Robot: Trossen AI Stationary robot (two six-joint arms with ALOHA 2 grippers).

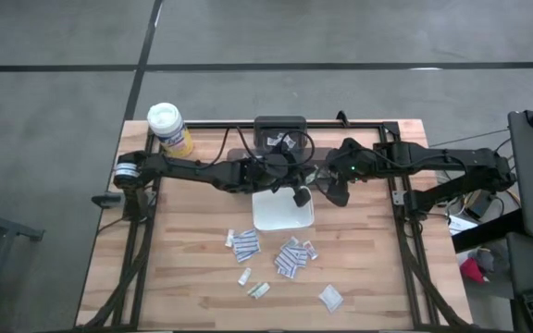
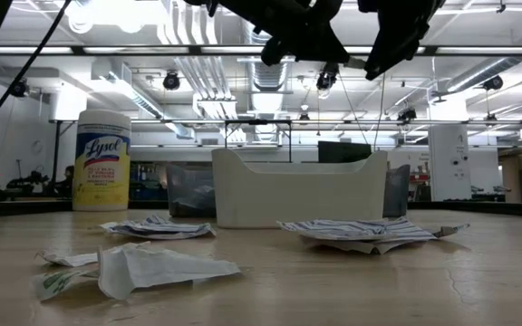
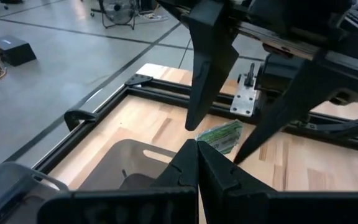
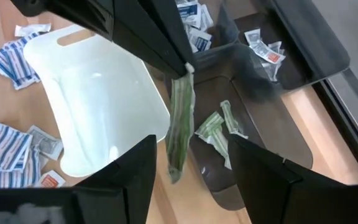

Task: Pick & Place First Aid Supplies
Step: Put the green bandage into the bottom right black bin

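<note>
Loose first aid packets [image 1: 290, 256] are lying scattered on the near half of the wooden table [image 1: 192, 277], in front of the white tray [image 1: 282, 211], which is sitting empty. Above the tray's far side, the left gripper [image 4: 182, 67] is pinching one greenish packet [image 4: 180, 127] with its jaws pressed together. Below it, dark bins [image 4: 253, 118] are holding a few packets (greenish ones in the nearer bin). The right gripper [image 1: 331, 192] is hovering alongside, jaws spread. A yellow canister [image 1: 169, 129] is standing at the far left corner.

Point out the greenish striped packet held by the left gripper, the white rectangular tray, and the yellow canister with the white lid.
Greenish striped packet [image 4: 180, 127]: right wrist view, middle of the hanging packet.
White rectangular tray [image 1: 276, 215]: high view, bare floor of the tray.
Yellow canister with white lid [image 2: 102, 172]: low view, front label.
</note>
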